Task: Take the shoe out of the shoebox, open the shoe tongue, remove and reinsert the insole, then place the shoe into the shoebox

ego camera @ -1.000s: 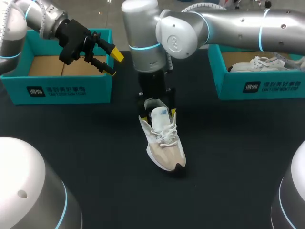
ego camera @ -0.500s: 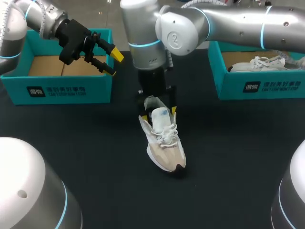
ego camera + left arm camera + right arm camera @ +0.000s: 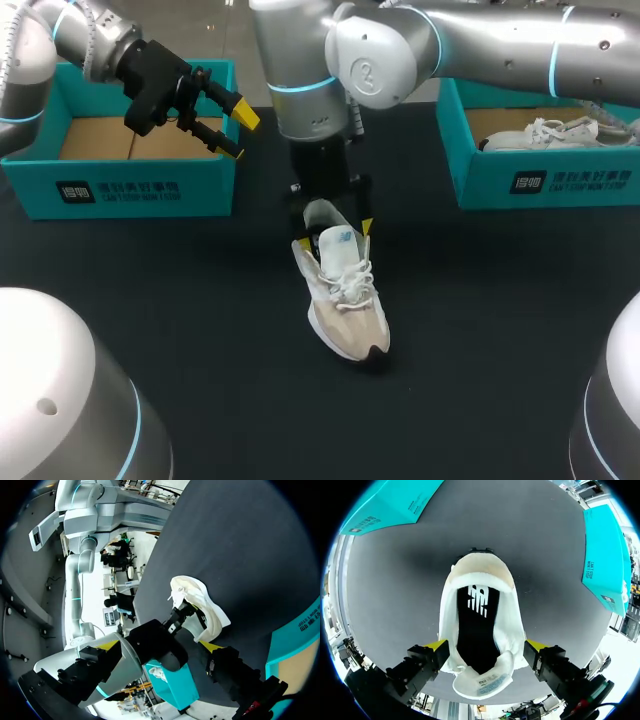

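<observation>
Shoe point(image 3: 345, 300) heel partly hidden under right gripper point(image 3: 334, 236) (spread wide, empty); left gripper point(image 3: 240, 133) parted, empty.

Almost the whole head view is filled by the table point(image 3: 500, 330), which is covered with a dark, nearly black surface of a matte kind. The surface is seen flat and plain, of one colour from the table's near side to its far side. It is lit evenly, and only soft, weak shadows are thrown on it near the table's middle. In the right wrist view the same surface is shown as dark grey. In the left wrist view it is seen as a broad dark plane, and a stretch of the table's edge is shown.
</observation>
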Controlling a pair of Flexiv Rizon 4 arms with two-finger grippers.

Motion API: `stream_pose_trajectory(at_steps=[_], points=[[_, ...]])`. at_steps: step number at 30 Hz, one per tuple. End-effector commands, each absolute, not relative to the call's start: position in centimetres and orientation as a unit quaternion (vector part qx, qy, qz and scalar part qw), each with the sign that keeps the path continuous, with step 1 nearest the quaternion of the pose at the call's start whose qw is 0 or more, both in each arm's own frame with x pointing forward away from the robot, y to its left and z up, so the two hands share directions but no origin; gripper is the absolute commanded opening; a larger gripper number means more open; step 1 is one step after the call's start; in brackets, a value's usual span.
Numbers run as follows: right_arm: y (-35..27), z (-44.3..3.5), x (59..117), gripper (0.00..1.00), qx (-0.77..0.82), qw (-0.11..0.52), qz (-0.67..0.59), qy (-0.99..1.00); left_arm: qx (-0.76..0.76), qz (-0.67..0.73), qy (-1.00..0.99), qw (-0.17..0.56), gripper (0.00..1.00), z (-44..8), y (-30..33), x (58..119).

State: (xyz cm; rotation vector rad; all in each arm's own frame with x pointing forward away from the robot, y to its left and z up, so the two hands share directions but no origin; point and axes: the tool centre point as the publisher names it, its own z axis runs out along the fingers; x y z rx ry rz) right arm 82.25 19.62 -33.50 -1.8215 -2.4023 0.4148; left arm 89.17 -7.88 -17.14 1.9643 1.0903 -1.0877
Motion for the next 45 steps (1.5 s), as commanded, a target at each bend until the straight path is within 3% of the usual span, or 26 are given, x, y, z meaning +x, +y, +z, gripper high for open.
stream_pose_trajectory(at_steps=[1, 26, 45], points=[[19.5, -33.0, 82.0, 1.0, -0.6, 0.045, 0.135, -0.787, 0.748, -0.412, 0.414, 0.316, 1.0, -17.1, -7.8, 89.1], [19.8, -29.6, 79.7, 1.0, -0.609, 0.023, 0.127, -0.782, 0.748, -0.412, 0.414, 0.316, 1.0, -17.1, -7.8, 89.1], [19.0, -26.0, 74.0, 1.0, -0.608, 0.012, 0.092, -0.788, 0.748, -0.412, 0.414, 0.316, 1.0, -17.1, -7.8, 89.1]])
